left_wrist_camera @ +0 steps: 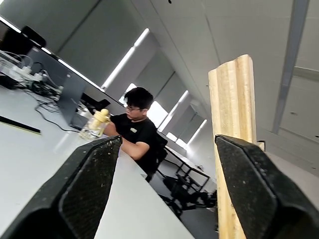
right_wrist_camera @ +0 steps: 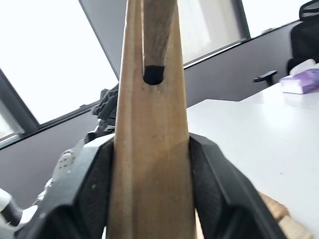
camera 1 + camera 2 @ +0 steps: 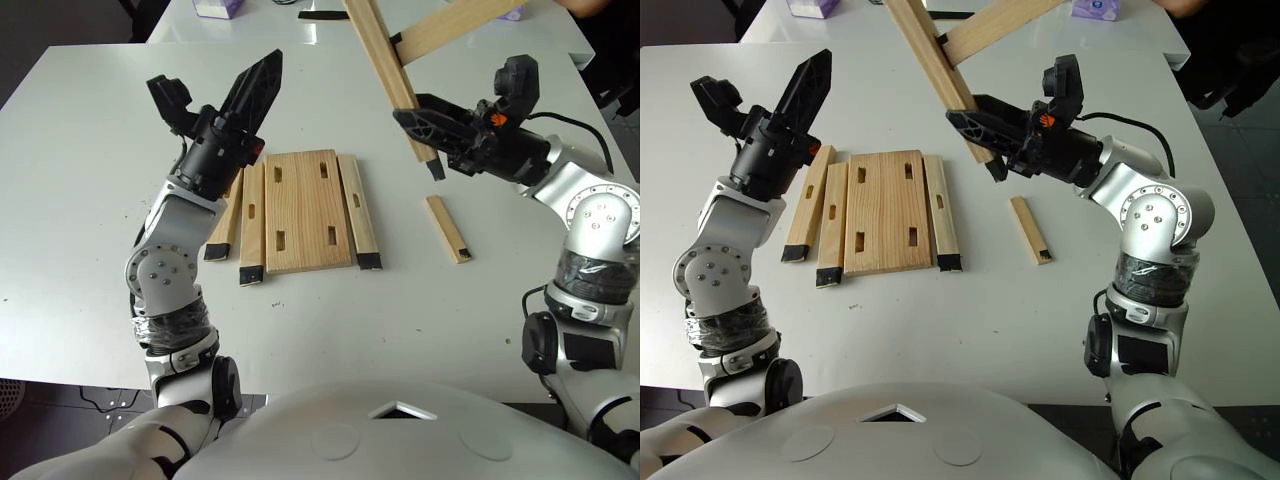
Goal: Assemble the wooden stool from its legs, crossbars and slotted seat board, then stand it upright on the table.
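The slotted seat board (image 3: 308, 210) lies flat mid-table. Two legs (image 3: 240, 218) lie along its left side and one leg (image 3: 358, 210) along its right. A short crossbar (image 3: 447, 228) rests further right. My right gripper (image 3: 422, 118) is shut on a wooden leg (image 3: 385, 60), held tilted above the table with its black foot down. A crossbar (image 3: 450, 25) is plugged into that leg's slot (image 2: 153, 74). My left gripper (image 3: 262, 75) is raised above the left legs, pointing up and open, with nothing between its fingers (image 1: 84, 189).
A purple tissue box (image 3: 218, 8) and a black strip (image 3: 322, 15) lie on the table behind. Another purple box (image 3: 1095, 8) sits at the back right. Bare tabletop (image 3: 330, 320) stretches in front of the parts.
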